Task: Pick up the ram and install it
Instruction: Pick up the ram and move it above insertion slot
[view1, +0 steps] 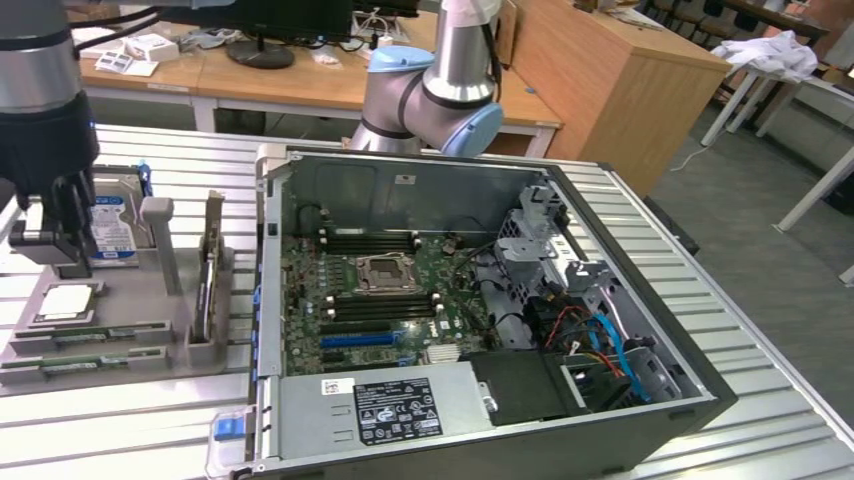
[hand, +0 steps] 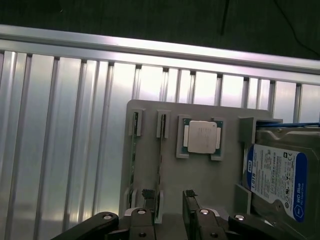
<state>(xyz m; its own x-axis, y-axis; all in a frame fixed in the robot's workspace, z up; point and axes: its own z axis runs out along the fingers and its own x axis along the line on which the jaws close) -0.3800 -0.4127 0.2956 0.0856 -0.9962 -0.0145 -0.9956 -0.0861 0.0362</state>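
Note:
Two ram sticks, thin green boards on edge, sit in slots of the grey tray (hand: 200, 175): one ram stick (hand: 160, 160) (view1: 96, 333) and a second ram stick (hand: 134, 155) (view1: 83, 365) beside it. My gripper (hand: 168, 199) (view1: 54, 262) hangs above the tray with its jaws open and holds nothing. In the wrist view the nearer stick runs between my fingertips (hand: 147, 194), closer to that one. The open computer case (view1: 667, 330) lies at the exterior view's centre, its motherboard memory slots (view1: 376, 241) bare.
On the tray also rest a silver processor chip (hand: 202, 136), a hard drive with a blue label (hand: 275, 175) and an upright expansion card (view1: 211, 270). The ribbed metal table (view1: 134, 430) carries everything. The arm's base (view1: 434, 95) stands behind the case.

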